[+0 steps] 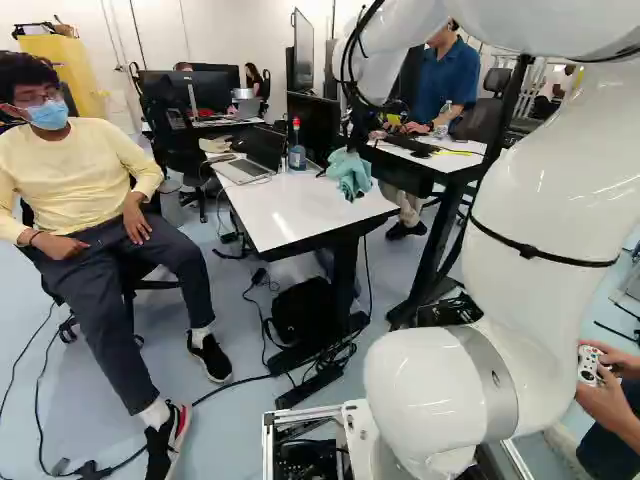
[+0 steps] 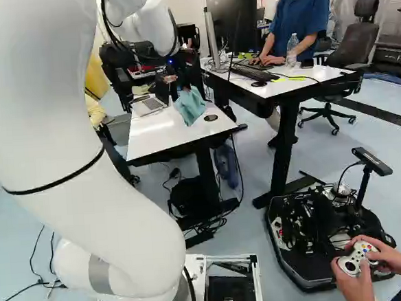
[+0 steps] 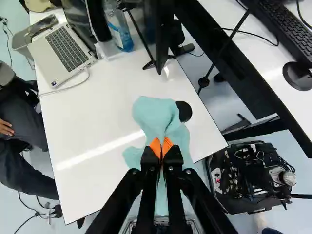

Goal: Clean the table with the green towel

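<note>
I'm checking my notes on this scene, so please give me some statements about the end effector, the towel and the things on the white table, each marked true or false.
1. The end effector grips the towel. True.
2. The silver laptop is shut. False: it is open, its keyboard showing.
3. A round black disc lies on the white table. True.
4. The blue bottle lies on the floor. False: it stands on the table.
</note>
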### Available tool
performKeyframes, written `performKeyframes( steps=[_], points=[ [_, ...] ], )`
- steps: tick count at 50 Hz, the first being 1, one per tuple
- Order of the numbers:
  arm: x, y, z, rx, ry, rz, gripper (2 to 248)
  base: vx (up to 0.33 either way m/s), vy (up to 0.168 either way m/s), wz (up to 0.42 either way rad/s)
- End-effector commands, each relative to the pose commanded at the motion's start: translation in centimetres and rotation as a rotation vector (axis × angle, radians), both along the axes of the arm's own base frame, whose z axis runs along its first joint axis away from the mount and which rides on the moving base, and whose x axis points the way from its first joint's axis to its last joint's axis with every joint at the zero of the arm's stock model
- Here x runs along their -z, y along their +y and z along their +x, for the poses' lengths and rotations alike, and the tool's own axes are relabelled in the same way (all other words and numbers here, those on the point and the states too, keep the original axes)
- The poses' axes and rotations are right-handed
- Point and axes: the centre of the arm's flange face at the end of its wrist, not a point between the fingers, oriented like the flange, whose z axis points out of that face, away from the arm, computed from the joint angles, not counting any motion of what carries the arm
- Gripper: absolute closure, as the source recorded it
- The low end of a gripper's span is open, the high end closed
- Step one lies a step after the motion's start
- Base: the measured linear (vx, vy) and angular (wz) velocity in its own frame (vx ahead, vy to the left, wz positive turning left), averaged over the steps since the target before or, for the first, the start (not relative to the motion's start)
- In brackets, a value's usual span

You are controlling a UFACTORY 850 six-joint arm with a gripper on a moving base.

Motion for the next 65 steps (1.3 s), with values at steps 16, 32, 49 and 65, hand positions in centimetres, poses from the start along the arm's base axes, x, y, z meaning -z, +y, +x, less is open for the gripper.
performKeyframes(
  steps=[16,32,49,65],
  points=[
    [0.0,-2.7,1.7,0.046,-0.004,0.000,224,0.000,0.000,0.000],
    [0.1,-5.0,4.0,0.082,-0.011,-0.001,224,0.000,0.000,0.000],
    [0.2,-6.2,6.1,0.097,-0.019,-0.002,224,0.000,0.000,0.000],
    [0.2,-6.3,6.6,0.097,-0.021,-0.002,224,0.000,0.000,0.000]
  ],
)
